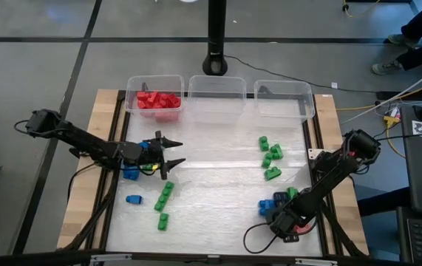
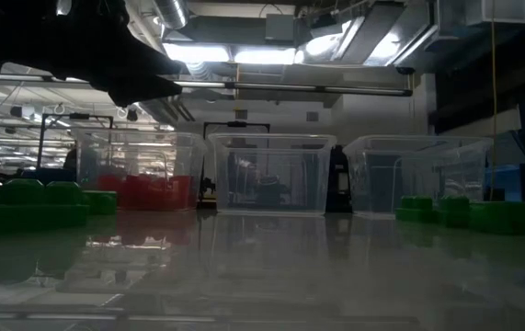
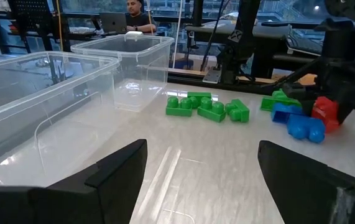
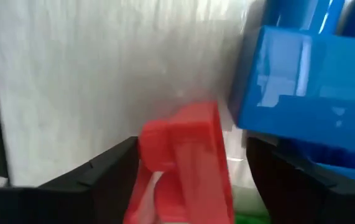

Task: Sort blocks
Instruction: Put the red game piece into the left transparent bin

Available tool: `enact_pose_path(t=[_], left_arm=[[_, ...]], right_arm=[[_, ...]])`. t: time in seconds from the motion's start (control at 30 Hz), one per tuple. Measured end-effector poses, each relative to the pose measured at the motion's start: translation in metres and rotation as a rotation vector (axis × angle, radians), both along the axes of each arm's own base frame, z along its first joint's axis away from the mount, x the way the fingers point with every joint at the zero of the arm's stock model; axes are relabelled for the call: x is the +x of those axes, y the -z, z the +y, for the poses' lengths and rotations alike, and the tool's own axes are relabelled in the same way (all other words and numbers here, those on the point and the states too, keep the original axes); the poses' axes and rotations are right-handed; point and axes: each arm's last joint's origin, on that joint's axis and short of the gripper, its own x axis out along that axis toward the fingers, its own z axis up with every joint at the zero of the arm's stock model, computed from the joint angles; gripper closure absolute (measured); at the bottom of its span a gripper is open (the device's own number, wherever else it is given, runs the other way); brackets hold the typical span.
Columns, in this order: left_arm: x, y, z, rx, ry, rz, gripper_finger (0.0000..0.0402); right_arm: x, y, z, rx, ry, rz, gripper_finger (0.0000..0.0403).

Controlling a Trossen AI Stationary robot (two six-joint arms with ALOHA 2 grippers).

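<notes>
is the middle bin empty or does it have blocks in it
Empty: the middle bin shows only its clear bottom from above, while the left bin holds red blocks.

Past the left tool [image 3: 202,177] with its fingers spread, green blocks [image 3: 207,107] lie on the desk [image 3: 183,155] beside two clear bins [image 3: 46,87], with blue blocks [image 3: 298,122] and a red block [image 3: 325,112] farther along.
</notes>
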Motion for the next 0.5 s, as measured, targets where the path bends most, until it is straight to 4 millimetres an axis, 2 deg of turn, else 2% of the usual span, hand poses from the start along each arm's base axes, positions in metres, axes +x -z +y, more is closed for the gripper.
enact_pose_path(t=[0.33, 0.5], left_arm=[[0.0000, -0.0001, 0.0000, 0.000, 0.000, -0.001, 0.0105], [0.0000, 0.0000, 0.0000, 0.000, 0.000, 0.000, 0.0105]], right_arm=[[0.0009, 0.0049, -0.0036, -0.098, -0.170, -0.087, 0.0230], [0.0013, 0.0053, -0.0034, -0.101, -0.164, -0.092, 0.0234]])
